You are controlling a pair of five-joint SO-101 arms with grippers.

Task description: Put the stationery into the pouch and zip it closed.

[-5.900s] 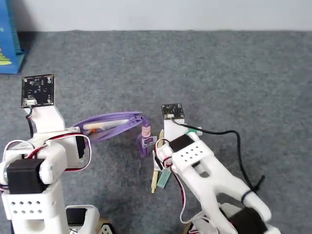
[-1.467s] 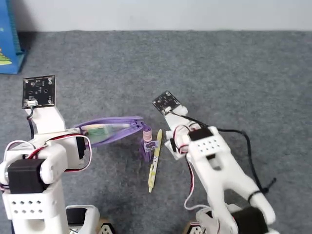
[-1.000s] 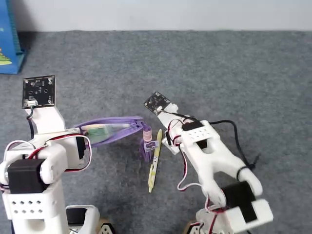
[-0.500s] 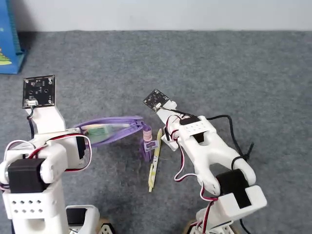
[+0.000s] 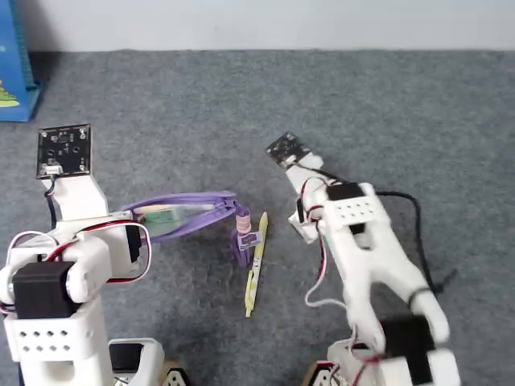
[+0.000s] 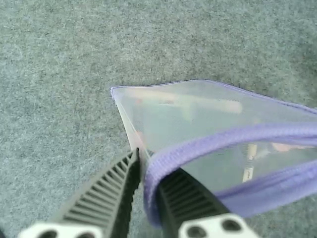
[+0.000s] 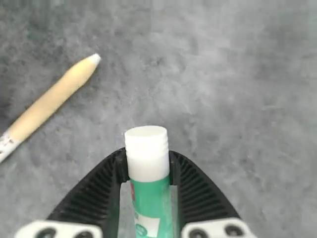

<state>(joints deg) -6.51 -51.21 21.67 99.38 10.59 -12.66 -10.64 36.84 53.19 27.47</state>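
So the whole thing sits on a grey carpet-like table top (image 5: 418,104). The left arm (image 5: 56,273) is parked at the near left and the right arm (image 5: 366,249) at the near right, angled in toward the middle.

The pouch (image 5: 181,213) is the clear one with purple trim. It stretches from the left arm toward the centre, held up on edge with its mouth open, and you can see a few bits of stationery through the side, including something greenish. The left gripper (image 6: 140,158) has its fingers pinched tight on the pouch's corner, right by the purple zip band.

The yellow pen (image 5: 255,265) lies flat on the carpet just beside the pouch's zip end, out of the pouch and with nothing gripping it.

Then there's the glue stick (image 7: 147,168), green body and white cap. It's clamped between the right gripper's (image 7: 147,154) fingers, cap poking out past the tips, above the carpet near the pen's tip.
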